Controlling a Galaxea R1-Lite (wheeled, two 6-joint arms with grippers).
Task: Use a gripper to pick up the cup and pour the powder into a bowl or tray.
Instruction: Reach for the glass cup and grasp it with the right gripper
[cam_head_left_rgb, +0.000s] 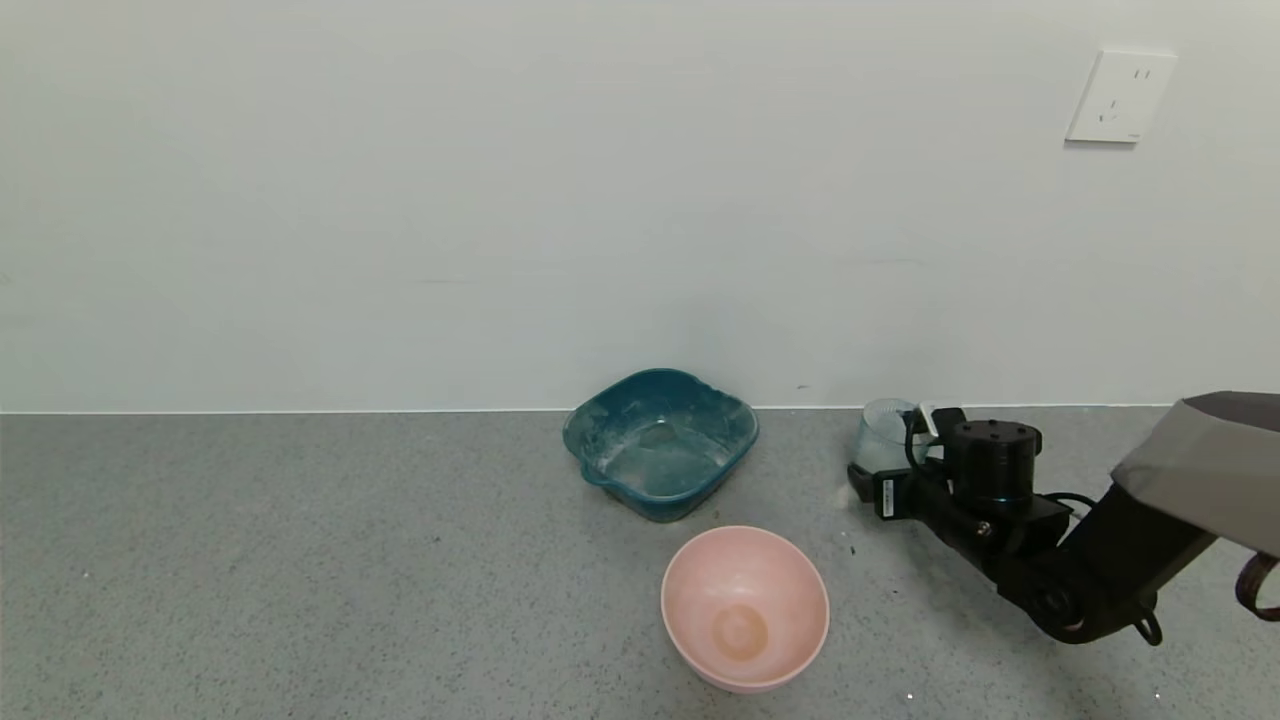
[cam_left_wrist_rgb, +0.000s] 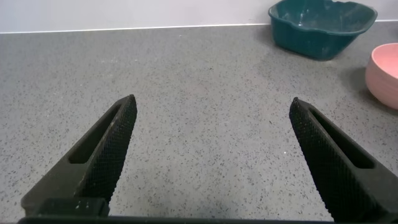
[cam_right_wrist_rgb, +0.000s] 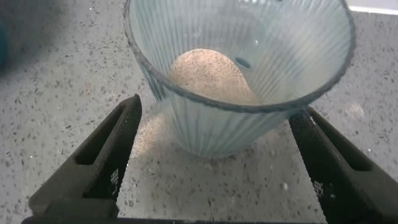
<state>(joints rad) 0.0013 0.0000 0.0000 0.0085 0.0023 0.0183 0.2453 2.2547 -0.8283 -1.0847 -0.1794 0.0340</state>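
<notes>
Toward the back right of the grey speckled surface (cam_head_left_rgb: 300, 560), head view: the cup (cam_head_left_rgb: 884, 435) stands upright just short of the wall line, with the right gripper (cam_head_left_rgb: 890, 470) brought in low around its base. The pink bowl (cam_head_left_rgb: 745, 608) sits near the front edge, about centre, well apart from the cup. The teal tray (cam_head_left_rgb: 660, 442) lies behind the bowl, close to the back edge, dusted white inside. A wall socket (cam_head_left_rgb: 1120, 97) is at upper right. The left arm does not appear in this view. The arm's joint and cabling cover one side of the cup, so contact cannot be read here.

Left wrist view: left gripper (cam_left_wrist_rgb: 211, 149) idle over bare surface, fingers (cam_left_wrist_rgb: 115, 140) spread wide, nothing between them. Tray (cam_left_wrist_rgb: 322, 26) and a cut-off slice of the bowl (cam_left_wrist_rgb: 384, 74) show beyond it.

Right wrist view: cup (cam_right_wrist_rgb: 239, 74) sits between the right gripper (cam_right_wrist_rgb: 217, 162) fingers (cam_right_wrist_rgb: 115, 155), which stand apart, with a gap on each side of the ribbed wall. Powder (cam_right_wrist_rgb: 211, 74) is a small pale mound on the cup floor. The cup's rim is cut off by the frame.

Judgement: grasp step in hand, cup not yet held. Next move calls for closing squarely on the lower wall, gently, since thin ribbed plastic may flex or slip, then lifting level before carrying toward the bowl. A pale scatter on the surface beside the cup may be spilled powder; not certain.
</notes>
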